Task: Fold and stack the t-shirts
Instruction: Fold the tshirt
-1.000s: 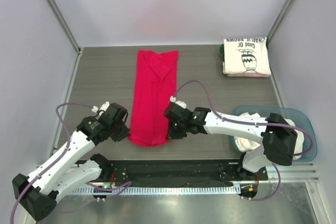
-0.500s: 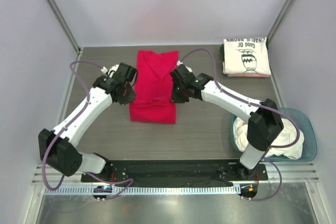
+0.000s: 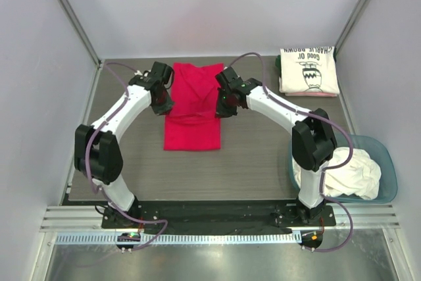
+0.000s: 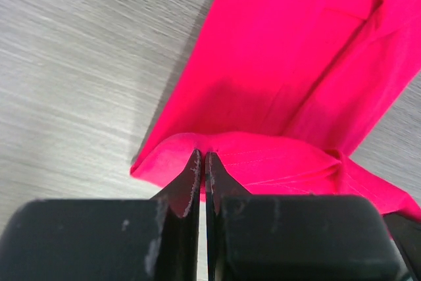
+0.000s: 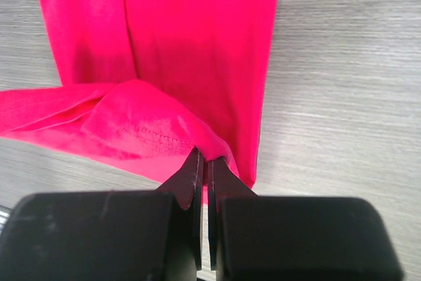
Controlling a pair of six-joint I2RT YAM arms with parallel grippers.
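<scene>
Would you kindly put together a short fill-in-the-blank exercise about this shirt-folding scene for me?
1. On the red t-shirt, the left gripper and the right gripper are both ____ (open or shut).
2. The cream printed t-shirt lies folded at the far ____ corner of the table.
3. The blue-grey tub holds crumpled t-shirts whose colour is ____.

Missing words: shut; right; white.

left pincer [image 3: 167, 107], right pincer [image 3: 221, 110], gripping red t-shirt [image 3: 192, 126]
</scene>
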